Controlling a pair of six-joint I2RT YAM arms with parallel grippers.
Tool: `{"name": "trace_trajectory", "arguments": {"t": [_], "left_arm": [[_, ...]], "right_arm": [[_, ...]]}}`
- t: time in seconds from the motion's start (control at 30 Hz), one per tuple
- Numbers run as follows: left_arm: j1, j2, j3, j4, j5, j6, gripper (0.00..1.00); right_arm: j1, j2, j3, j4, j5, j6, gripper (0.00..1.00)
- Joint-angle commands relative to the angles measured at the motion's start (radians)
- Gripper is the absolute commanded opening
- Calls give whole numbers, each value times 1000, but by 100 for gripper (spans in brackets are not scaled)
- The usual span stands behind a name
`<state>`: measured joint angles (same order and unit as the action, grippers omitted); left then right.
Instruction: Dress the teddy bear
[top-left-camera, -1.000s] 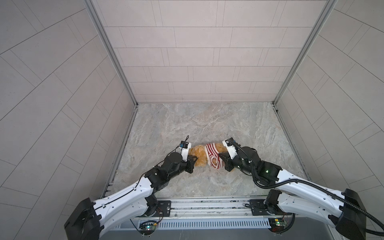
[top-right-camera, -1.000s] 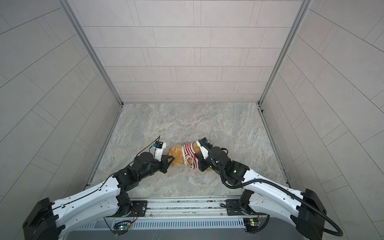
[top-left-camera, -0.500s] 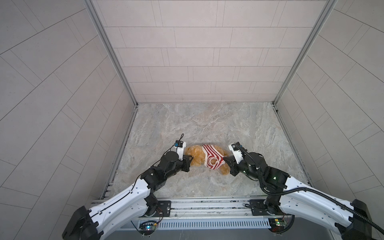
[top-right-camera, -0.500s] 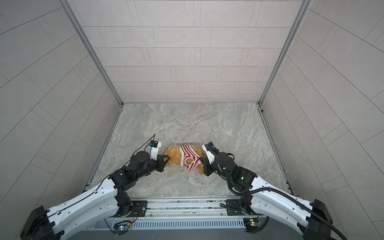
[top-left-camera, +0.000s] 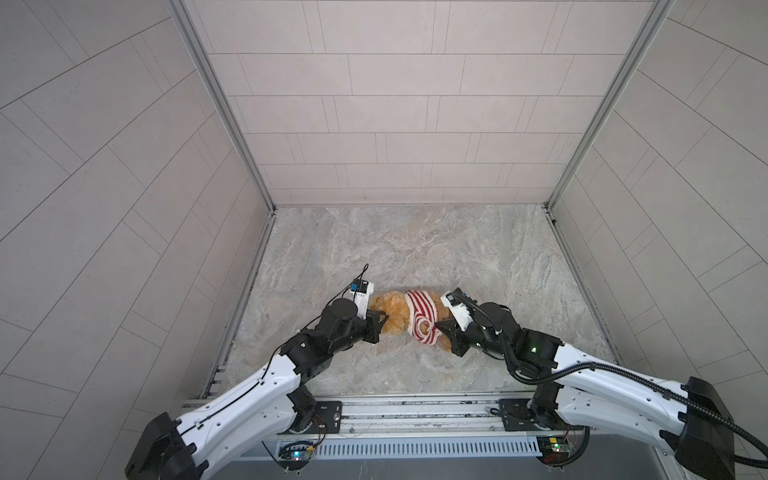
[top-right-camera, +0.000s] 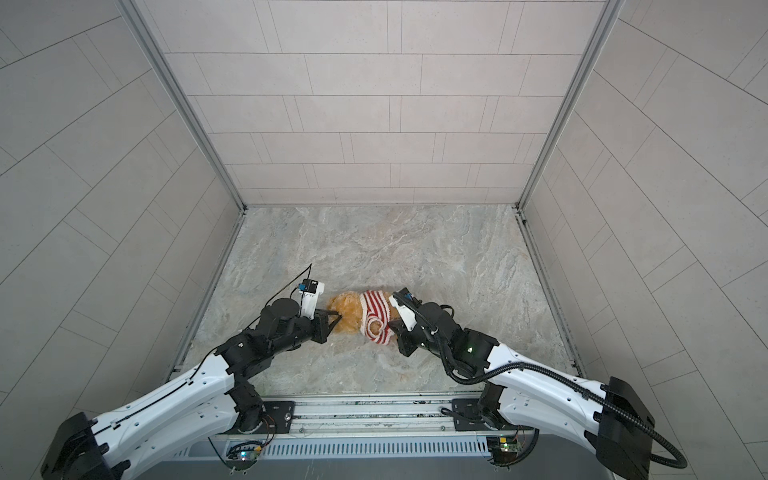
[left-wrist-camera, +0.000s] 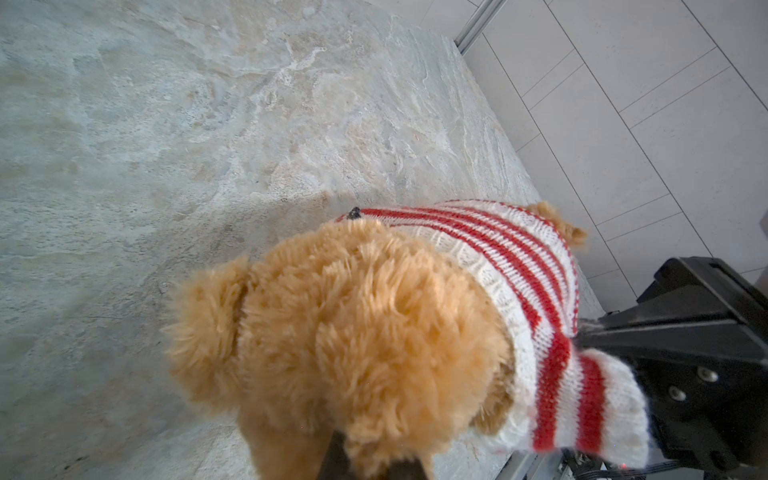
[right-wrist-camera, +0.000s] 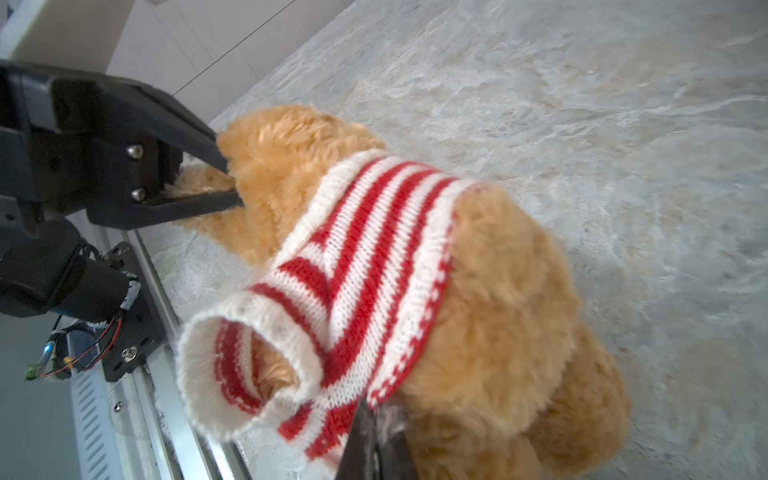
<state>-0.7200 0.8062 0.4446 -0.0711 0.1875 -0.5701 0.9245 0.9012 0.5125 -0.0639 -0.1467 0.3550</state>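
Black-fingered left claw (top-left-camera: 383, 322) pinched narrow on head fur of teddy bear (top-left-camera: 394, 311). Right claw (top-left-camera: 438, 328) closed tight on hem of red-and-white striped sweater (top-left-camera: 419, 313), near the sleeve. Stretched between both claws over near half of marbled surface (top-left-camera: 415, 249); resting or lifted, unclear. Long axis side to side across the surface: head toward left arm, legs toward right arm. Sweater over torso, head out through collar. Farther back, more marbled stone, then tiled wall (top-left-camera: 395, 124).

Bright, even light; teddy bear (left-wrist-camera: 353, 332) clear enough to show fur and stitches (wrist views).
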Motion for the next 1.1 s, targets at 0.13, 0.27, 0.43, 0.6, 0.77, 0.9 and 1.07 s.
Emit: {"name": "trace_trajectory", "arguments": {"t": [0.13, 0.27, 0.43, 0.6, 0.77, 0.9, 1.07], "left_arm": [[9, -9, 122, -143, 69, 55, 0], [9, 16, 155, -199, 91, 87, 0], [9, 35, 197, -245, 128, 131, 0], [8, 59, 237, -283, 157, 169, 0], [8, 76, 250, -285, 174, 168, 0], [9, 85, 244, -260, 180, 148, 0], [10, 101, 241, -222, 174, 129, 0]], "right_arm": [[92, -95, 67, -127, 68, -161, 17], [155, -139, 100, -167, 126, -229, 30], [191, -106, 159, -180, 164, -286, 41], [192, -27, 197, -187, 194, -337, 41], [192, 15, 222, -212, 167, -352, 39], [200, 35, 217, -209, 164, -340, 31], [218, 46, 202, -203, 202, -315, 5]]}}
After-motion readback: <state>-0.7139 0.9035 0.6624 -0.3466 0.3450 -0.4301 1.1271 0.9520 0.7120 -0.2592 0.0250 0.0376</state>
